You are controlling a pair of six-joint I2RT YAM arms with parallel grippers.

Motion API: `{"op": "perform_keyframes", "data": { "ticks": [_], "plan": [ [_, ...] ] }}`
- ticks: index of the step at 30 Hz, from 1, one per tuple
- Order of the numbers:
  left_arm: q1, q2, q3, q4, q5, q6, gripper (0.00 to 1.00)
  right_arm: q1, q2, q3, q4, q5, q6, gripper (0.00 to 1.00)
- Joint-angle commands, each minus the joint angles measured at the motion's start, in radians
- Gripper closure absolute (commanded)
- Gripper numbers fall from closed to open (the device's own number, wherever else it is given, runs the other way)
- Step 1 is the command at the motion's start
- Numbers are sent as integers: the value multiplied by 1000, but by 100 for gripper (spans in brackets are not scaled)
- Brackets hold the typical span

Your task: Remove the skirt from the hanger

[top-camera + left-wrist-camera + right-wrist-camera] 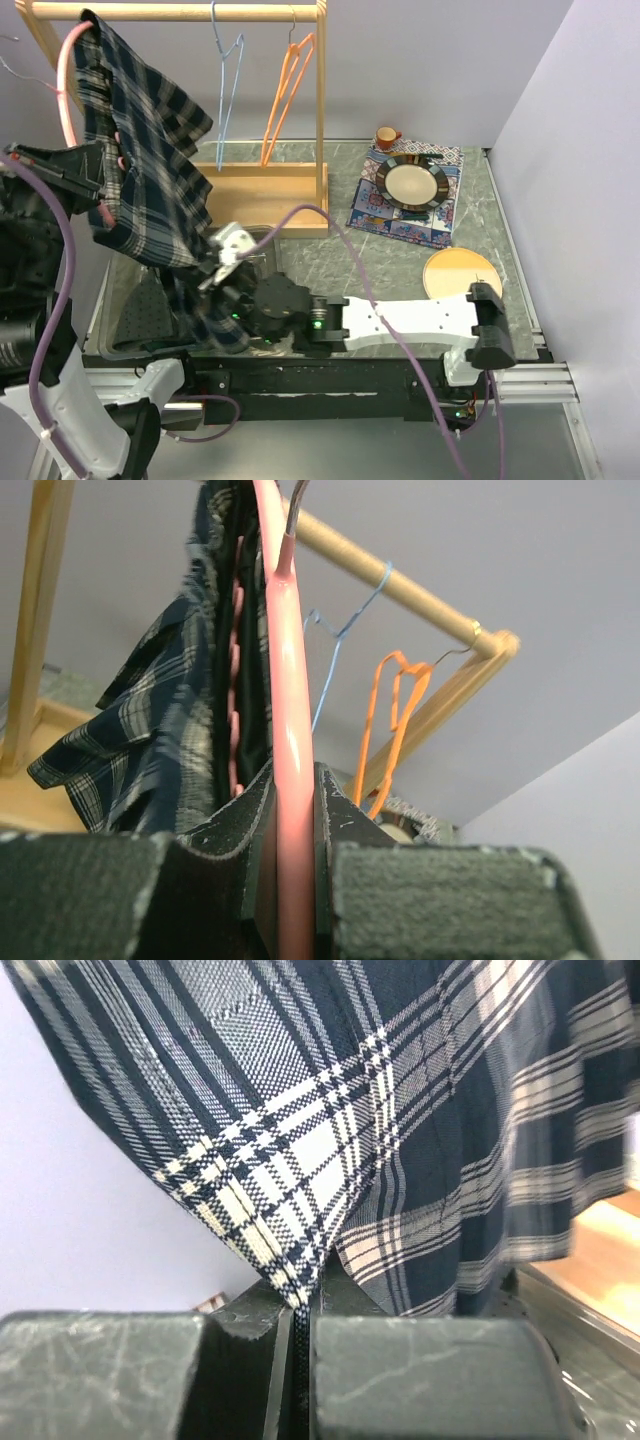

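While the plaid skirt (150, 160) hangs draped over a pink hanger (64, 85) near the left end of the wooden rail (200, 12), the left gripper (293, 820) is clamped tight around the hanger's pink arm. The right gripper (300, 1305), reaching in high over the table, is pinched closed on a lower fold of the skirt, whose cloth runs up from its fingers toward the hanger.

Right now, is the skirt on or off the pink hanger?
On. The skirt drapes over the pink hanger, which the left jaws clamp; the right jaws pinch the skirt's lower edge.
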Motion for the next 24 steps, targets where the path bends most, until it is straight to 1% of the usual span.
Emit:
{"op": "perform_keyframes", "data": {
  "ticks": [1, 2, 4, 7, 9, 11, 14, 15, 17, 18, 20, 22, 23, 24],
  "plan": [
    [-13, 1, 89, 191, -120, 89, 99, -38, -140, -161, 24, 147, 24, 100],
    [-15, 1, 97, 182, -149, 98, 99, -45, -155, -220, 35, 146, 52, 100],
    [-27, 1, 115, 177, -163, 99, 99, -55, -186, -267, 35, 138, 61, 100],
    [-35, 1, 137, 171, -108, 53, 99, -58, -218, -315, 16, 95, 21, 100],
    [-36, -8, 114, 190, -53, 16, 99, -61, -240, -361, 50, 71, 7, 100],
    [-36, -8, 114, 178, 8, -27, 99, -70, -255, -353, 55, 23, -8, 100],
    [-35, -27, 120, 159, 50, -72, 99, -75, -235, -255, 23, 34, -48, 100],
    [-35, -36, 112, 168, 68, -123, 99, -73, -228, -234, 21, 40, -60, 100],
    [-36, -68, 69, 203, 189, -193, 99, -75, -228, -206, 35, 85, -132, 100],
    [-36, -77, 31, 245, 250, -261, 99, -82, -235, -204, 39, 101, -141, 100],
    [-36, -94, 9, 268, 352, -308, 99, -101, -250, -207, 46, 107, -129, 100],
    [-36, -67, 99, 170, 346, -287, 99, -128, -261, -191, 20, 107, -111, 100],
    [-35, -44, 168, 108, 282, -258, 99, -128, -266, -190, 6, 118, -114, 100],
    [-36, -22, 287, 7, 257, -203, 99, -127, -289, -201, 10, 135, -118, 100]
  ]
}}
